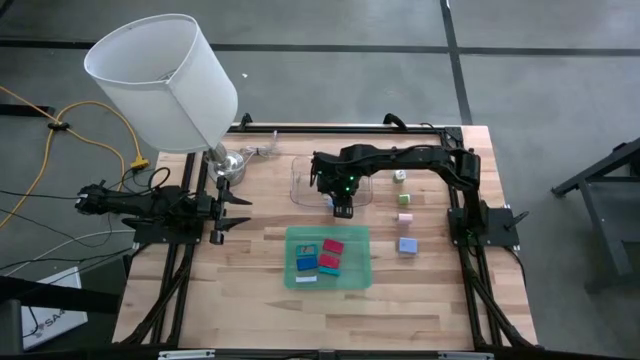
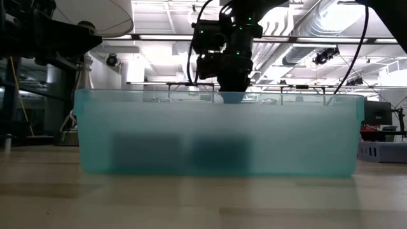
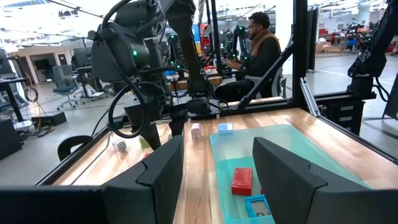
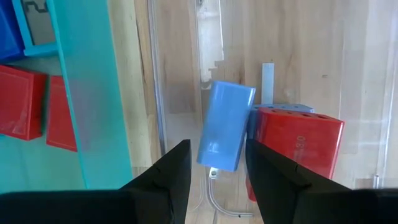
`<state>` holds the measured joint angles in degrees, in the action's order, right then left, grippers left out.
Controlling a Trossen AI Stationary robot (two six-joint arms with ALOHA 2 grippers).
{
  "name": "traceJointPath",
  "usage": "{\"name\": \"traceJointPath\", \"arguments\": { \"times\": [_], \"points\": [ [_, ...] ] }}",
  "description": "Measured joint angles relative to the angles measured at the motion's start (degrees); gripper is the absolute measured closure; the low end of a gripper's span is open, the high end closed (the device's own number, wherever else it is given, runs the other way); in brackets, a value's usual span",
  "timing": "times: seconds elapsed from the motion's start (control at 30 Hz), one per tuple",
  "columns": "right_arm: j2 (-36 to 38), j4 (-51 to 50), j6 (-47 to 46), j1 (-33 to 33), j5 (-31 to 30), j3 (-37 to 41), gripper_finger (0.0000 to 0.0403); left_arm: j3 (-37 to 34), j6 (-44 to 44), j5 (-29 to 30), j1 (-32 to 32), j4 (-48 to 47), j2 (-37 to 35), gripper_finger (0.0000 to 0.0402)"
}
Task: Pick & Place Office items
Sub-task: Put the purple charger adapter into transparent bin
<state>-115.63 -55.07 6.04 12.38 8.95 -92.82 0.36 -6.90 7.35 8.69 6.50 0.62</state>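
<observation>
Right gripper (image 4: 216,171) hangs over the clear tray (image 1: 300,185), fingers narrowly parted around a blue block (image 4: 225,126), gripping nothing yet. Next: close and lift. Left gripper (image 1: 238,211) waits, open.

**Little legible text**

In the right wrist view, the red block (image 4: 297,146) in the clear plastic tray (image 4: 180,93) carries embossed characters on its side that look like "8.0"; nothing else can be read in any view except large letters starting "SA" on the white box at lower left in the high view.
</observation>
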Motion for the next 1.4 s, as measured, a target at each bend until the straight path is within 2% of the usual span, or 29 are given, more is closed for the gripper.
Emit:
{"name": "traceJointPath", "arguments": {
  "times": [0.23,0.53,0.8,1.07,1.2,1.4],
  "points": [
    [1.08,0.93,0.04,-0.25,-4.12,0.00,0.0263,0.00,0.00,0.00,0.00,0.00,0.00,0.0215],
    [9.17,1.92,0.20,-0.42,-8.36,-0.05,0.0263,0.00,0.00,-0.02,0.01,0.00,0.00,0.0215],
    [16.08,-5.46,-1.00,-1.67,-9.40,-0.07,0.0265,0.02,0.00,0.00,0.00,0.00,0.00,0.0215],
    [18.50,-13.73,-8.51,-7.28,-15.38,0.11,0.0265,0.00,0.00,-0.02,0.00,0.00,0.02,0.0215],
    [23.12,-13.44,-12.37,-10.63,-15.40,4.32,0.0265,0.02,0.00,-0.02,0.01,0.01,0.00,0.0215],
    [32.49,-7.21,-20.10,-15.78,-14.96,18.56,0.0266,0.00,0.00,0.00,0.00,0.00,0.02,0.0215]
  ]
}}
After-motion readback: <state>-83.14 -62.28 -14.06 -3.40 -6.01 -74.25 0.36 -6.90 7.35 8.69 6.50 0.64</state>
